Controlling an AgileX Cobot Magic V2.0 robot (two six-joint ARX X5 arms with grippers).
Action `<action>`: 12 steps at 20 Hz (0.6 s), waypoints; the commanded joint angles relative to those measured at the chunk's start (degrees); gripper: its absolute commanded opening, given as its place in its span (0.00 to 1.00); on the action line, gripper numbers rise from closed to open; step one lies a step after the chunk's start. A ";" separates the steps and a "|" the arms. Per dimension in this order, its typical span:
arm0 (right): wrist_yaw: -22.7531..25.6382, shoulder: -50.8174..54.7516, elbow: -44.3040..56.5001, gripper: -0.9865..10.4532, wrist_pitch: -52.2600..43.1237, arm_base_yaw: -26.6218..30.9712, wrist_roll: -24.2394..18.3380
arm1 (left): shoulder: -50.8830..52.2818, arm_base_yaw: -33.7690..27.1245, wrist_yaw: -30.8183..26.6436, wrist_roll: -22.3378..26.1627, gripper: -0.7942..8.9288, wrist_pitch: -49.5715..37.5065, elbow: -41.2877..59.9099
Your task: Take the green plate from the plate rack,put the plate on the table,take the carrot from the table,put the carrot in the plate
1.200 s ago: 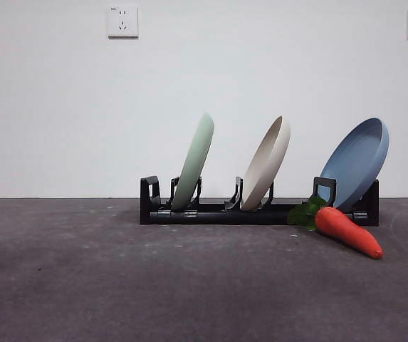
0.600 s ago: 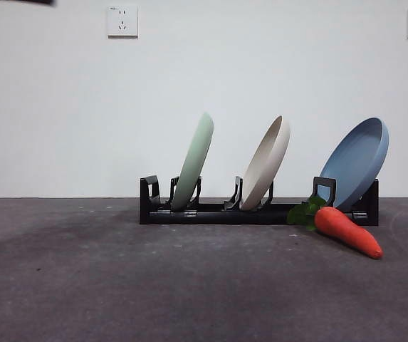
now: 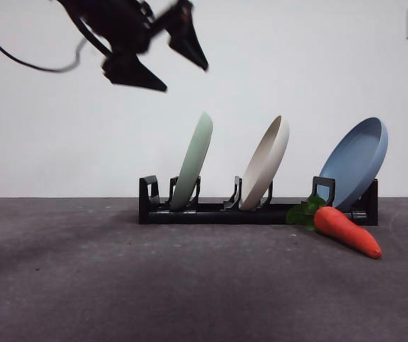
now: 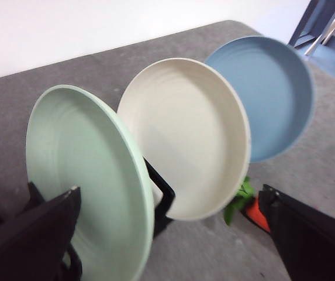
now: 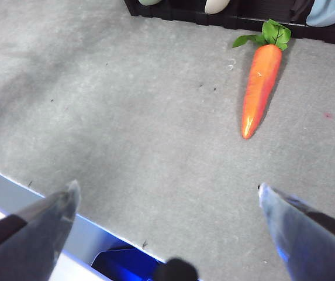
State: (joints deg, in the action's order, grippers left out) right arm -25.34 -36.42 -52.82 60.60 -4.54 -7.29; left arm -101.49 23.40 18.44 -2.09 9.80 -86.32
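Table: dark grey, rough surface; likely good friction for anything set down on it
Plate rack: long, low, black, standing on the table; carries three plates leaning in its prongs
Green plate: in the rack's end slot beside the cream plate; judged stiff, light, matte, not slippery; the free upper rim looks the best place to pinch, lifting up clear of the prongs
Blue plate: far end of the rack, tilted
Left gripper: above the green plate, apart from it, jaws spread wide
Right gripper: waiting over bare table, jaws spread, nothing between them
Carrot: lying on the table, leaves against the rack; judged light, rigid, smooth; grasp across the thick middle
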 commanded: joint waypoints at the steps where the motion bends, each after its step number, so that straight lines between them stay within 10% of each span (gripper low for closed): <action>1: 0.04 0.04 -0.13 0.66 -0.26 -0.09 0.13 | -4.59 0.63 -0.55 0.83 0.63 -2.89 -1.97; 12: 0.15 -1.11 -0.13 0.66 -0.17 -0.09 0.13 | -12.87 1.73 -3.17 0.90 0.49 -5.57 -2.45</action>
State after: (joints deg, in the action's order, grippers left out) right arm -25.32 -37.56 -52.82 60.62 -4.54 -7.29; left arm -113.62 24.84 15.35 -1.91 4.60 -88.64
